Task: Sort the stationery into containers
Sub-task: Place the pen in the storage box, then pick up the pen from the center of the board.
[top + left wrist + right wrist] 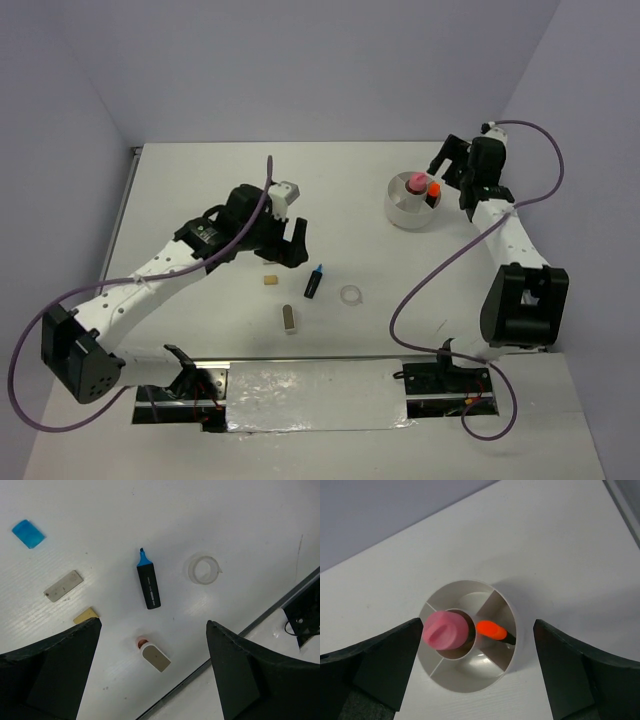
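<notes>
Nearest you, a grey block (289,318), clear tape ring (351,296) and blue-capped marker (314,282) lie loose, unsorted. Your left gripper (290,246) hovers by them, jaws spread and empty, likely lining up a pick. Farther off, your right gripper (478,625), also spread, hangs above the divided white dish (462,587), which holds the pink tube (445,629) and orange-capped marker (491,629) in separate compartments.

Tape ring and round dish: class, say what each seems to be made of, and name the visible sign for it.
Tape ring: probably clear plastic film, glossy; the white table shows through its wound band. Round dish: likely white moulded plastic, smooth and slightly shiny; its walls and dividers are thin and even, with soft highlights inside.
</notes>
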Action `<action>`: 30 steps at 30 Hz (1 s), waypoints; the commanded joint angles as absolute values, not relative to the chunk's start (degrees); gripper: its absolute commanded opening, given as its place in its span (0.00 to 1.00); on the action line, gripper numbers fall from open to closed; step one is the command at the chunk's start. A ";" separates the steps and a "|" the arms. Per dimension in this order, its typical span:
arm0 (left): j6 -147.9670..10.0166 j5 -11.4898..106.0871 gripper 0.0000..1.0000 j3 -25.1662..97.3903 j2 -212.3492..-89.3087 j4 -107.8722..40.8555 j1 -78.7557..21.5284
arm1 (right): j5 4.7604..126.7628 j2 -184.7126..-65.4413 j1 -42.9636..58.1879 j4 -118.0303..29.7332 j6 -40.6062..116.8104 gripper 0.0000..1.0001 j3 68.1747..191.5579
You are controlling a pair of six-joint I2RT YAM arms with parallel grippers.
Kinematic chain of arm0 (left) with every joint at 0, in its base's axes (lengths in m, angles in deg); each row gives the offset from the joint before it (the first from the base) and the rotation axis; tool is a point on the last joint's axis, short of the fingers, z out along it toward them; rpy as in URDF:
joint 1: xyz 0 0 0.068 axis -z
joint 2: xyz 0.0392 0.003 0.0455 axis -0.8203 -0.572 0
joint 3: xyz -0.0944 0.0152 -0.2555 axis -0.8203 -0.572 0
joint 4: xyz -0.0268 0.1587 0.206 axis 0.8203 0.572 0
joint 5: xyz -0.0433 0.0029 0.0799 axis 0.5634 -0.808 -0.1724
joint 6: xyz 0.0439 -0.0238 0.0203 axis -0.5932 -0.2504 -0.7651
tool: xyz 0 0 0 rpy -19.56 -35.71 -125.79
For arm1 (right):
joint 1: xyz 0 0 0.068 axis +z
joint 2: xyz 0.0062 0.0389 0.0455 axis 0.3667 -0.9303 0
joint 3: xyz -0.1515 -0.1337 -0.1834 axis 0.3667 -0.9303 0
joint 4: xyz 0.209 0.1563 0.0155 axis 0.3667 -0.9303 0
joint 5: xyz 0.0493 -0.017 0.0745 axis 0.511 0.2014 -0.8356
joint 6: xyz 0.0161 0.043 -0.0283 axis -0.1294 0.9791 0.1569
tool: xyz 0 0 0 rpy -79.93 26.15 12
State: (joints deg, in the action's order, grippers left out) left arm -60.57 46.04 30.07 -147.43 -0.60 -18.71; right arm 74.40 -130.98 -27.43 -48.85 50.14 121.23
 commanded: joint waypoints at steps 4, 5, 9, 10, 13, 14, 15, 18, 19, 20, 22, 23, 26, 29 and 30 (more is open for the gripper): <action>-56.30 39.74 0.97 28.64 -153.72 -8.28 -16.01 | 75.51 -117.24 -25.39 -52.69 53.69 1.00 123.49; -56.04 39.31 0.97 28.46 -154.78 -8.81 -15.39 | 74.82 -115.73 -24.77 -53.65 53.79 1.00 122.88; -55.86 34.83 0.94 27.49 -160.74 -11.28 -11.62 | 73.67 -109.40 -21.87 -56.91 55.54 0.97 118.58; -55.34 33.77 0.93 27.75 -161.98 -11.28 -11.09 | 73.75 -108.26 -19.60 -57.52 56.24 0.97 117.79; -54.28 29.90 0.93 27.49 -166.29 -12.59 -9.06 | 75.68 -103.86 -14.41 -59.72 56.51 0.98 115.41; -54.10 29.64 0.93 27.31 -167.87 -13.12 -8.71 | 76.56 -102.28 -12.31 -61.20 56.60 0.99 114.79; -53.58 28.50 0.93 26.88 -168.67 -13.65 -7.92 | 77.35 -101.57 -11.76 -61.83 56.95 1.00 114.70; -52.61 25.86 0.91 25.74 -171.39 -14.88 -6.51 | 77.19 -99.47 -11.23 -64.73 57.57 1.00 114.79; -52.61 25.85 0.90 25.38 -171.92 -15.40 -6.25 | 77.01 -98.85 -11.23 -65.52 57.39 1.00 114.79; -52.17 25.68 0.89 24.51 -172.80 -16.54 -5.72 | 76.83 -97.71 -11.06 -65.87 57.13 1.00 114.79; -51.73 25.33 0.88 23.63 -173.77 -17.34 -5.37 | 76.57 -96.74 -11.14 -66.93 56.95 1.00 114.79; -51.47 24.89 0.87 22.75 -174.38 -18.30 -4.85 | 76.39 -96.38 -11.06 -67.28 56.69 1.00 114.88; -50.85 25.15 0.83 21.25 -175.61 -20.06 -4.58 | 75.87 -95.15 -11.06 -68.34 56.51 1.00 114.70; -50.41 25.77 0.72 20.81 -176.93 -21.64 -4.40 | 75.16 -94.27 -11.06 -68.78 56.16 1.00 114.53; -50.32 25.85 0.65 20.81 -177.28 -21.65 -4.31 | 75.16 -94.10 -11.06 -68.86 56.07 1.00 114.53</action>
State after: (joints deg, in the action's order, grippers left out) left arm -51.78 25.56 21.53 -175.30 -18.26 -4.68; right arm 75.60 -95.06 -11.36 -67.83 56.78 114.61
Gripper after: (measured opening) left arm 0.677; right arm 0.996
